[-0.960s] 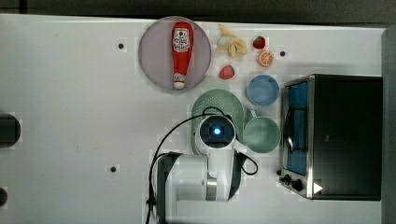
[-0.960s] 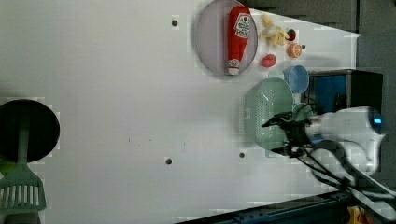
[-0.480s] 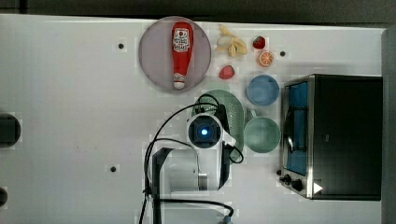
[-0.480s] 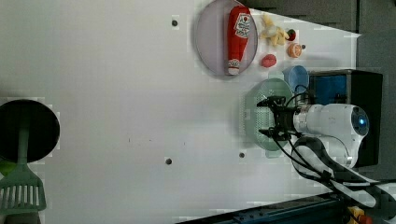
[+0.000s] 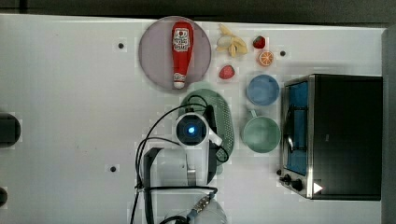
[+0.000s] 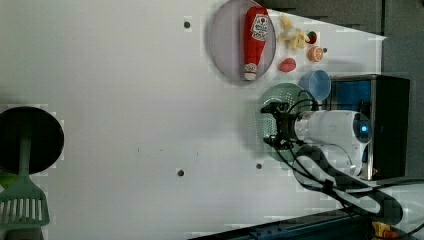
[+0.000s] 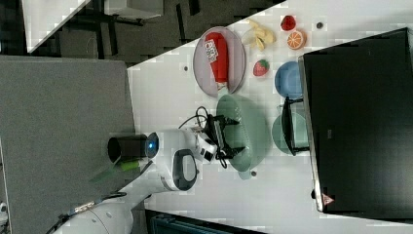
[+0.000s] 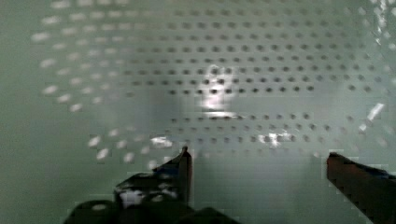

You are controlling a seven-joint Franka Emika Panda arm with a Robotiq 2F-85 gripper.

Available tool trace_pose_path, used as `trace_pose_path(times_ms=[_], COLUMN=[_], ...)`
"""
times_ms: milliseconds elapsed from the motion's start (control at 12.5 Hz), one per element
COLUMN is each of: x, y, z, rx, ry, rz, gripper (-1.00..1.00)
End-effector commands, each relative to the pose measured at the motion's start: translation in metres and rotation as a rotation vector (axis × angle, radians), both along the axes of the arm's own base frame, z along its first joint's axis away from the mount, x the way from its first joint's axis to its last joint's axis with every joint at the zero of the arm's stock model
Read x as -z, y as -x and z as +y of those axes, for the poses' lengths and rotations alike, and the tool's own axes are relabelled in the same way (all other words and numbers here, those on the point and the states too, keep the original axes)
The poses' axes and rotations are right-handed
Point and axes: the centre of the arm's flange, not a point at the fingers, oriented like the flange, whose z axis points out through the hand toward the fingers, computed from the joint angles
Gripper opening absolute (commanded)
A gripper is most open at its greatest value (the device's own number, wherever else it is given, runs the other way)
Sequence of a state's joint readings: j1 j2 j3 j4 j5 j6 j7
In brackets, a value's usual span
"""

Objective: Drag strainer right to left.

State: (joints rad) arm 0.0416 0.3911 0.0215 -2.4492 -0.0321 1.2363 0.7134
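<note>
Directly beneath our gripper (image 8: 257, 158) lies the strainer (image 8: 224, 70), pale mint-green plastic dotted with small holes. We see the fingers (image 8: 180, 172) spread wide inside its bowl, gripping nothing.

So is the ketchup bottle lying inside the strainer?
No, the ketchup bottle lies on the round grey plate, apart from the strainer.

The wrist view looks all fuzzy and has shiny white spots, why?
In the wrist view the camera sits very close to the strainer, so its holes smear at the edges, and light glints off the wet-looking plastic. In the top view the strainer looks blocky, and the arm hides part of it.
</note>
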Motion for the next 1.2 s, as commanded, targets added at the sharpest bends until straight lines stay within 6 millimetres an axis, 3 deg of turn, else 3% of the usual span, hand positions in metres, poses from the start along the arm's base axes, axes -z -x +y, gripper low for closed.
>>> trace_pose_path(times_ms=[80,720,1200], x=[-0.009,-0.005,-0.003], y=[-0.002,0.003,-0.003], z=[0.020,0.076,0.147], rx=[0.001,0.025,0.173], ry=[-0.004,-0.041,-0.053], rz=[-0.023,0.033,0.056], gripper=[1.00,1.00,1.00])
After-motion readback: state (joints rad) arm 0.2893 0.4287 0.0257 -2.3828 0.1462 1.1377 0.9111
